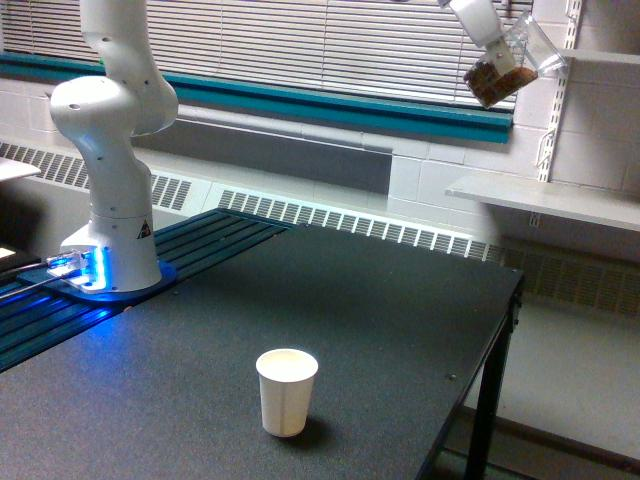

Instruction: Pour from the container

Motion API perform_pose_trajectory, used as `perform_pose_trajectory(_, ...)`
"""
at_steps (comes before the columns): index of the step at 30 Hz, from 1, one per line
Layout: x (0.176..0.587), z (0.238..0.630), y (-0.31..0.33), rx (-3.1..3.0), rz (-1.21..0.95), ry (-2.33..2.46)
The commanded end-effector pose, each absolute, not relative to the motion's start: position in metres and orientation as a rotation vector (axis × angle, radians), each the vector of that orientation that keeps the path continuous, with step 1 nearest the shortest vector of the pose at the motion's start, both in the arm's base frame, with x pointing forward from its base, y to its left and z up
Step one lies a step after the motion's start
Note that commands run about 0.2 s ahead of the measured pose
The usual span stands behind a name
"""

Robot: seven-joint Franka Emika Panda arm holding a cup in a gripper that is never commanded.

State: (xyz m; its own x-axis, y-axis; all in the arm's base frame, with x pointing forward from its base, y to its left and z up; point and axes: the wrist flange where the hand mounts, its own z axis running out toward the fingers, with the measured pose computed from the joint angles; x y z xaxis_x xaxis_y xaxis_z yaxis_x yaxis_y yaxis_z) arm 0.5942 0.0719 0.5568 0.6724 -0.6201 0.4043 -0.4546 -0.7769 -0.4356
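White paper cup (287, 391) on table (400, 300), container (508, 65) in tool (490, 35)

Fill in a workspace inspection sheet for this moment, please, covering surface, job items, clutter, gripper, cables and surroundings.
Surface: dark table, bare apart from one cup.
Job's things: clear container with brown bits, held high and tilted, well off to the exterior view's right of the white paper cup, which stands upright.
Clutter: nothing seen.
Grippers: gripper mostly out of frame, holding the container.
Cables: leads at the arm base, lit blue.
Surroundings: window blinds, wall shelves, radiator grilles.
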Motion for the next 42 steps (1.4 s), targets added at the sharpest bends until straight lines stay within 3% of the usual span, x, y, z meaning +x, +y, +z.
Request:
perform_pose_trajectory(1, 0.594, 0.558, 0.07, -2.578, -0.793, 0.86)
perform_pose_trajectory(26, 0.584, 0.551, 0.028, -2.53, -0.811, 0.986)
perform_pose_trajectory(42, 0.557, 0.522, -0.009, -2.524, -0.769, 1.119)
